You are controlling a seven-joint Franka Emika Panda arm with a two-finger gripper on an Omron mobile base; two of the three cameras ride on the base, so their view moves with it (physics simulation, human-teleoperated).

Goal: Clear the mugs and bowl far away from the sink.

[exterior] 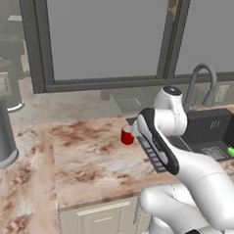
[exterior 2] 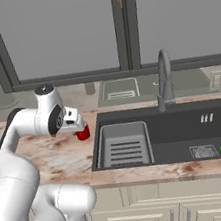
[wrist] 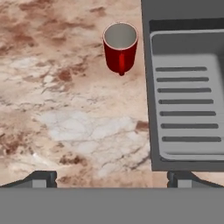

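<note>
Standing on the marble counter [wrist: 65, 109] beside the sink [wrist: 188, 100], at 12 o'clock from the gripper [wrist: 111, 177], the red mug [wrist: 120, 46] is half-hidden by the arm in base views; jaws spread wide, empty.

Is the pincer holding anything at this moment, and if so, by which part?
Nothing is held. The pincer is open above the counter, with the red mug standing ahead of it, untouched.

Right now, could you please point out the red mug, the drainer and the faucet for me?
red mug [wrist: 120, 54]: hand view, on its outer wall.
drainer [exterior 2: 122, 148]: right base view, on its slotted floor.
faucet [exterior 2: 165, 76]: right base view, on its upright neck.
</note>
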